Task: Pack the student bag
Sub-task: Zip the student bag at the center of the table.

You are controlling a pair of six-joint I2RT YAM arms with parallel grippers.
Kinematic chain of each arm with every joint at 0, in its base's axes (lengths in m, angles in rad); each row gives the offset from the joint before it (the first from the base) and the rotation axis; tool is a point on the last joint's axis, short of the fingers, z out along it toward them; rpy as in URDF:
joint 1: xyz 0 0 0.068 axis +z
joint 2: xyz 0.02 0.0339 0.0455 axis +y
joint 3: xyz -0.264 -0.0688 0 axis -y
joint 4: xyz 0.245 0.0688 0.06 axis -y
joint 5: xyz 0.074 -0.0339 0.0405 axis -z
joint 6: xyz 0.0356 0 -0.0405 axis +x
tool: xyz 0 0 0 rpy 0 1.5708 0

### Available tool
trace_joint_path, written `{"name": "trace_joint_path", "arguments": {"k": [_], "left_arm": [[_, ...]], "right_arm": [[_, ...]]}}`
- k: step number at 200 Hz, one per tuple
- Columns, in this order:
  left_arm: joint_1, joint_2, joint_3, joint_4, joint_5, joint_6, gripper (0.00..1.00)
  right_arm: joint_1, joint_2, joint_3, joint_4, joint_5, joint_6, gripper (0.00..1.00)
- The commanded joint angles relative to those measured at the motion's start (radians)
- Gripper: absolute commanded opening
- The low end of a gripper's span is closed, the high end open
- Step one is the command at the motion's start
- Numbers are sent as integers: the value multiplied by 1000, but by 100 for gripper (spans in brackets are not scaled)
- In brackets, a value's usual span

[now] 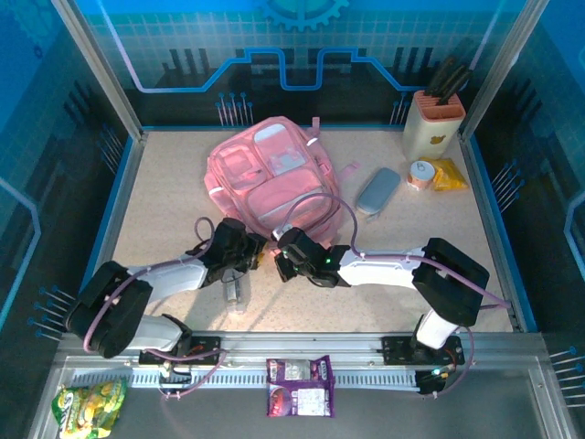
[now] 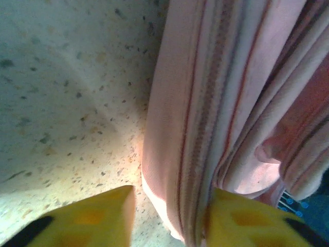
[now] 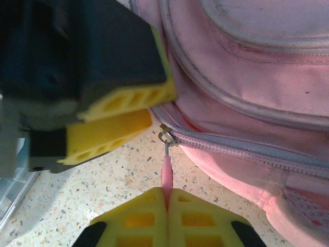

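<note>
Your right hand [image 3: 167, 206] pinches the zipper pull [image 3: 166, 174], left hand [image 2: 172, 211] is closing on the student bag [image 1: 265, 174] edge; zipper looks closed, packing unstarted.

Pink student bag [image 1: 270, 178] flat on table [image 1: 164, 183], mid-back. Left gripper [image 1: 249, 258] and right gripper [image 1: 283, 261] close together at bag's near edge. Grey pencil case [image 1: 378, 190] just right of bag. Tape roll [image 1: 420, 174], yellow packet [image 1: 449, 174], knife block [image 1: 432, 126] far right. Small clear box [image 1: 236, 294] beside left arm. Purple snack packet [image 1: 300, 386] on front rail [image 1: 384, 377].
</note>
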Motion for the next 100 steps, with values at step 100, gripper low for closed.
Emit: {"name": "trace_joint_path", "arguments": {"k": [100], "left_arm": [[73,-225,91,-280,-146,156,0]], "right_arm": [[-77,-118,-105,-90,119,-111,0]]}}
